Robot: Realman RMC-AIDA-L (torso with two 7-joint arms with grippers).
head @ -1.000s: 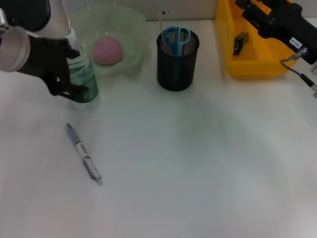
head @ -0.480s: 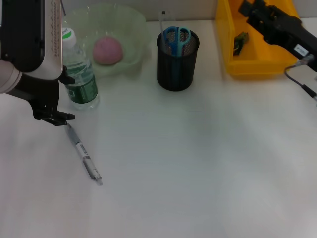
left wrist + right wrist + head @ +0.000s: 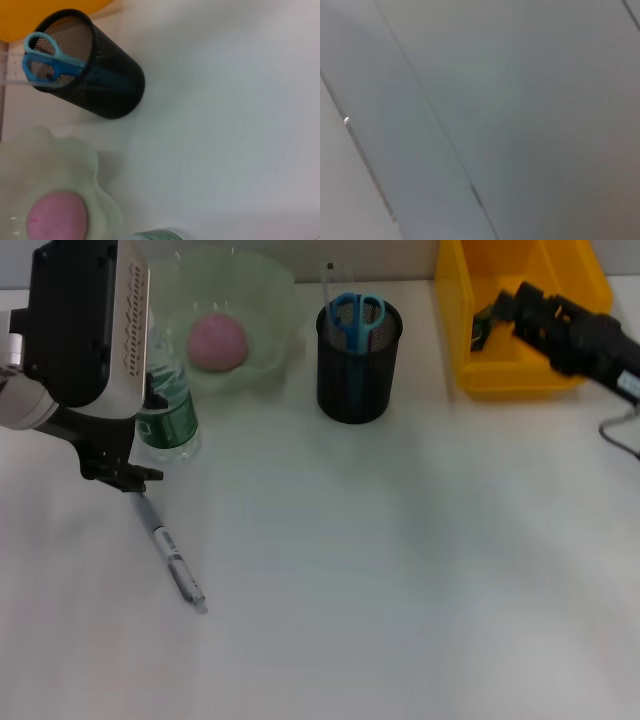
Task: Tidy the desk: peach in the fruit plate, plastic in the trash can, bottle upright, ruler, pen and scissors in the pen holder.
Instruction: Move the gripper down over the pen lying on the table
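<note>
Head view puts the left gripper (image 3: 120,475) low over the desk (image 3: 400,570), its dark fingertips right by the bottle. Whether they touch it cannot be made out, but the claw is wide open.

The pen lies flat on the desk, its long axis slanting away from the left gripper toward the robot and a little to its right. The claw sits at the bottle, not over the pen. My judgement is that the coming move depends on bringing the claw to the bottle, with the fingers set around it.

The bottle (image 3: 165,415) stands upright just behind the left gripper, close beside the arm. The peach (image 3: 218,342) is in the plate (image 3: 270,300). The scissors (image 3: 357,315) are in the holder (image 3: 358,375), with a clear ruler (image 3: 327,280) at its rim.

The right gripper (image 3: 500,308) hovers over the yellow bin (image 3: 520,370), well apart from the pen; its fingers' state I cannot tell. The left arm is plainly the nearer one.
</note>
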